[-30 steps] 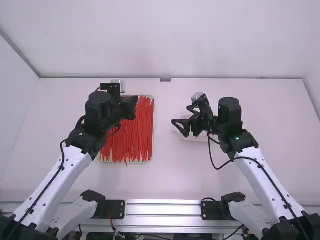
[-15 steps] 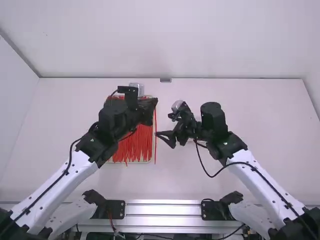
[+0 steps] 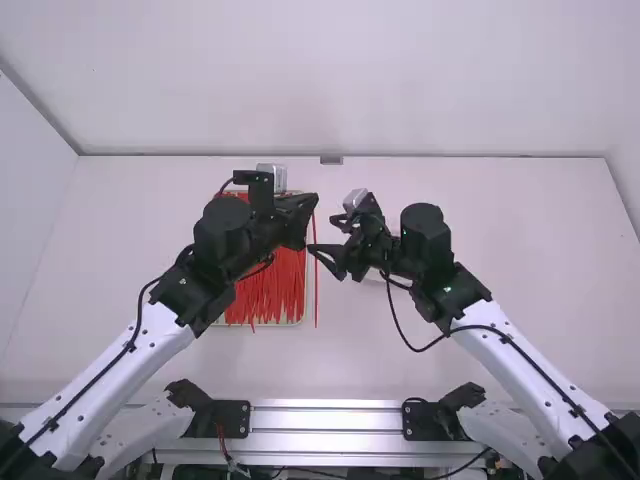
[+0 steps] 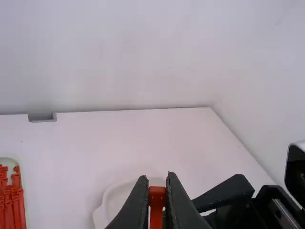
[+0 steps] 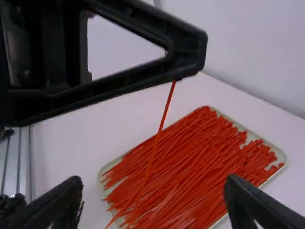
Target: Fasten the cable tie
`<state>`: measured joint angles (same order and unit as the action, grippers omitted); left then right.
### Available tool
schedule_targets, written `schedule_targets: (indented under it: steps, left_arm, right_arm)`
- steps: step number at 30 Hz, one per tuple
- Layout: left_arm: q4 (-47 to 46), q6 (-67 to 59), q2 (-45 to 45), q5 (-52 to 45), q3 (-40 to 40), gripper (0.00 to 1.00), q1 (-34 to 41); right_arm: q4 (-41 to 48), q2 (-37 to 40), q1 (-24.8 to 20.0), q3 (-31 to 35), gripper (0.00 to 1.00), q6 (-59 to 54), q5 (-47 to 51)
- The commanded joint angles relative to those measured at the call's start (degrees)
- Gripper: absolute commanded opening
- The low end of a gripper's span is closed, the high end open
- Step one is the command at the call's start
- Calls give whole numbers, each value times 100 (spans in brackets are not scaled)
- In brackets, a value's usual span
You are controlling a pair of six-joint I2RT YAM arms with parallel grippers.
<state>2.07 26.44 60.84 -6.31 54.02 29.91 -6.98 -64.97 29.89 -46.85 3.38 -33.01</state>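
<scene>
cable tie [image 3: 314,280], gripped by left pincer [image 4: 156,182]

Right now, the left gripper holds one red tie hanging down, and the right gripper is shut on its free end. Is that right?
No. The right gripper is open and clear of the tie, as the right wrist view shows. The left gripper does hold one red tie hanging down.

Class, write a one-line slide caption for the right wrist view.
Left gripper holds one red cable tie hanging by the tray of spare ties, before the open right gripper.
</scene>
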Motion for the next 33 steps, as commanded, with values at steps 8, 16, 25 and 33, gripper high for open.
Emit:
schedule_targets:
  steps: [8,16,25,33]
  left_arm:
    - [146,125,-107,-92,-9,1,13]
    - [295,127,-107,-184,-11,2,52]
    - [315,186,-107,-184,-9,1,55]
    - [385,164,-105,-186,-11,1,170]
  right_arm:
    - [-275,-31,57,44,46,289,-9]
    - [-380,-31,55,44,41,422,11]
    - [-503,-31,55,44,3,435,9]
    - [-511,-31,48,44,0,435,9]
